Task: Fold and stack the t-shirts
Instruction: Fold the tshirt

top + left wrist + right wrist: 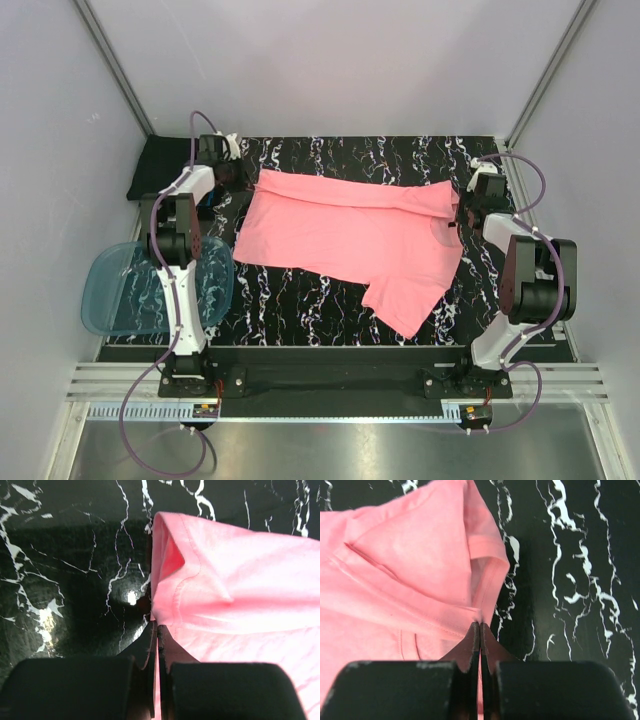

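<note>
Black marbled surface (300, 300) shows beyond the 6 o'clock edge of the pink t-shirt (340, 225). Left jaws pinch its 10 o'clock corner, right jaws its 3 o'clock corner.

A black table (300, 300) veined with white carries a pink t-shirt (340, 235) spread partly folded across its middle. A translucent blue tub (120, 290) overhangs its left edge, and a black cloth (155, 168) lies at its far left corner.

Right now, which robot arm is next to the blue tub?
The left arm: the blue tub sits beside it, the right arm is across the table.
</note>
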